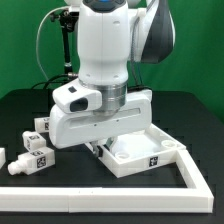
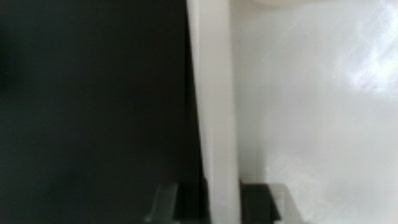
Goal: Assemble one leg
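Note:
The large flat white square panel (image 1: 150,156) with a raised rim lies on the black table at the exterior view's right. My gripper (image 1: 97,144) is down at the panel's left edge, mostly hidden under the hand. In the wrist view the gripper (image 2: 217,202) straddles the panel's white rim (image 2: 214,90). A dark finger (image 2: 262,202) presses on each side of the rim, so the gripper is shut on it. Three legs, small white blocks with tags, lie apart at the exterior view's left. No leg shows in the wrist view.
A white L-shaped rail (image 1: 100,186) runs along the table's front and up the exterior view's right side, next to the panel. A black stand with cables (image 1: 66,45) rises behind the arm at the back left.

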`<state>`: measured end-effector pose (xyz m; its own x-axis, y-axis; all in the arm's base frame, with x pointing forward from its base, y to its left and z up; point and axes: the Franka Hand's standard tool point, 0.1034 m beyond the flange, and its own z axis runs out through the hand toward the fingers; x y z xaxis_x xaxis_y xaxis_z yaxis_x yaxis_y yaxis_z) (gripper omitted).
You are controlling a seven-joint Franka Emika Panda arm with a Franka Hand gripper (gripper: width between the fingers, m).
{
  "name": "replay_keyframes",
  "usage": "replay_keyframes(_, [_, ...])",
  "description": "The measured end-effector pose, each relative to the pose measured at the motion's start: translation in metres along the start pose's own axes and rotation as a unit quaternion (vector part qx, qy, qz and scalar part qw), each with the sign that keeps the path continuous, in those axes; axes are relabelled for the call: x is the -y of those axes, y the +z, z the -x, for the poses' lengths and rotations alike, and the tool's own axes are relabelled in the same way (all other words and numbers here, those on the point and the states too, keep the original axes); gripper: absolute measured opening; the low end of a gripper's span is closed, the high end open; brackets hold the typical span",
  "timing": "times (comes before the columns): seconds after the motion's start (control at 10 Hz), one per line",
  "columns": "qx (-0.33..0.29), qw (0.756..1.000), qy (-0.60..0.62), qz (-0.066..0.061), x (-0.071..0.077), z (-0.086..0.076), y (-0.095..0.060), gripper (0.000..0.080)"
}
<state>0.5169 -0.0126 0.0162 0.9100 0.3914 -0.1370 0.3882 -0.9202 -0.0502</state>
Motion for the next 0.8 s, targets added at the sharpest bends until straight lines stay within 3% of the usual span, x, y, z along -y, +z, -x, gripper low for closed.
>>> replay_keyframes(0.3, [0.035,0.996,0.084,-0.010,-0.029,0.023,-0.005,0.0057])
replay_keyframes(0.5, [0.051,0.991,0.119,-0.015,-0.030,0.017,-0.006,0.0057])
replay_keyframes(0.6, [0.054,0.990,0.131,-0.015,-0.032,0.007,-0.008,0.0057])
replay_keyframes(0.8, [0.038,0.992,0.122,-0.007,-0.038,-0.006,-0.006,0.0057])
